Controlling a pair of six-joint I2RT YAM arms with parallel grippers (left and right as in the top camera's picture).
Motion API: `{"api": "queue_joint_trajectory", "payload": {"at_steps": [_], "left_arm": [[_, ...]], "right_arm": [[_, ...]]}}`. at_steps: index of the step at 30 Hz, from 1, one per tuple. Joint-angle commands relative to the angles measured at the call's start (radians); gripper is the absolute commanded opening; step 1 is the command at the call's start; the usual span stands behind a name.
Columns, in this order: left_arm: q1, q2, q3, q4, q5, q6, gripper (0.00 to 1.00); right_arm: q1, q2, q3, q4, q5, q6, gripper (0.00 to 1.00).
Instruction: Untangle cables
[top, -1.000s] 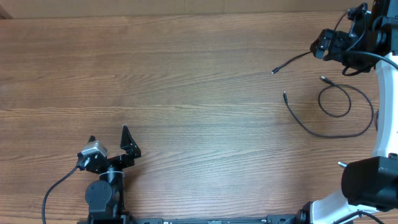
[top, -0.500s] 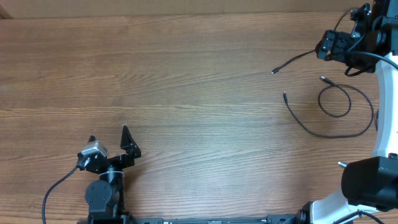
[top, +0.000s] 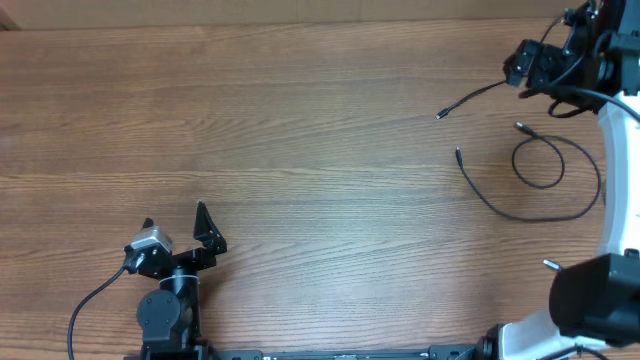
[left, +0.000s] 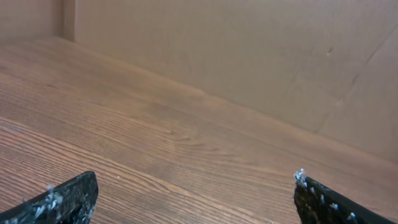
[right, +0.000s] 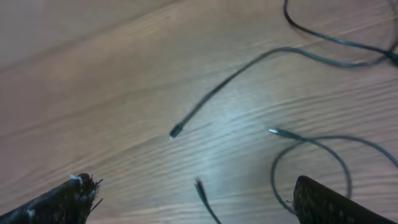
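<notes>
Where I reach the far corner of the table (top: 300, 150), right gripper (right: 189, 185): jaws spread, hovering beside the cables (right: 176, 131).
Left gripper (top: 174, 215): jaws spread, tucked back at near edge.

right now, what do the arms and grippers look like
The left arm is all black, with a silvery block and a thick trailing wire. The right arm has white links, black joints and a looping wire. The left gripper and right gripper have flat black fingers with white-flecked tips.
</notes>
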Motion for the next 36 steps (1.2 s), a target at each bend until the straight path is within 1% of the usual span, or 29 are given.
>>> {"api": "queue_joint_trajectory", "payload": {"at_steps": [1, 5, 6, 12, 16, 17, 19, 20, 29, 32, 36], "left_arm": [[0.006, -0.011, -0.003, -0.001, 0.012, 0.026, 1.0], [0.006, -0.011, -0.003, -0.001, 0.012, 0.026, 1.0], [0.006, -0.011, -0.003, -0.001, 0.012, 0.027, 0.99], [0.006, -0.011, -0.003, -0.001, 0.012, 0.026, 1.0], [0.006, -0.011, -0.003, -0.001, 0.012, 0.026, 1.0], [0.006, -0.011, -0.003, -0.001, 0.012, 0.026, 0.99], [0.006, -0.011, -0.003, -0.001, 0.012, 0.026, 1.0], [0.006, -0.011, -0.003, -0.001, 0.012, 0.026, 0.99], [0.006, -0.011, -0.003, -0.001, 0.012, 0.026, 1.0], [0.006, -0.011, -0.003, -0.001, 0.012, 0.026, 1.0], [0.006, -0.011, -0.003, -0.001, 0.012, 0.026, 0.99]], "right_arm": [[0.002, -0.128, -0.098, 0.087, -0.123, 0.034, 1.0], [0.002, -0.231, -0.241, 0.199, -0.182, 0.034, 1.0], [0.002, -0.28, -0.314, 0.25, -0.197, 0.034, 1.0], [0.002, -0.433, -0.549, 0.447, -0.203, 0.034, 1.0], [0.009, -0.554, -0.73, 0.644, -0.191, 0.033, 1.0], [0.009, -0.615, -0.811, 0.742, -0.179, 0.033, 1.0], [0.009, -0.67, -0.878, 0.817, -0.163, 0.033, 1.0], [0.01, -0.725, -0.938, 0.87, -0.144, 0.033, 1.0], [0.066, -1.026, -1.252, 1.086, -0.027, 0.032, 1.0], [0.07, -1.112, -1.384, 1.21, -0.026, 0.035, 1.0], [0.092, -1.184, -1.51, 1.347, -0.025, 0.037, 1.0]]}}
